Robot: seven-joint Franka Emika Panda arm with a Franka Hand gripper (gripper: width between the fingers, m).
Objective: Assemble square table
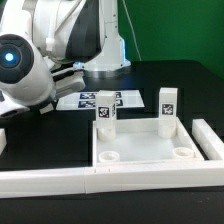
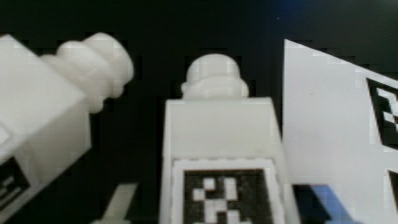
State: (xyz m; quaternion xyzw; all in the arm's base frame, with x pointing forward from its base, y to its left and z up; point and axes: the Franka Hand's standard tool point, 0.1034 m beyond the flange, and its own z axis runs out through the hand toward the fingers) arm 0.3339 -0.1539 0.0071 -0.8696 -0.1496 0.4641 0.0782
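The fingers flank a leg; whether they clamp it cannot be told. Best grip it squarely mid-body, clear of the neighbouring leg.

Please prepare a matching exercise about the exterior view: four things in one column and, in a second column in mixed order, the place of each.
Things:
1. table top
2. legs
3. marker board
4. long wall

Places:
A. lying flat, behind the legs
B. nearest the camera, along the front
C. upright at the far edge of the table top
D. rim up, between the long wall and the marker board

Pairs: 1-D, 2-C, 3-A, 4-B
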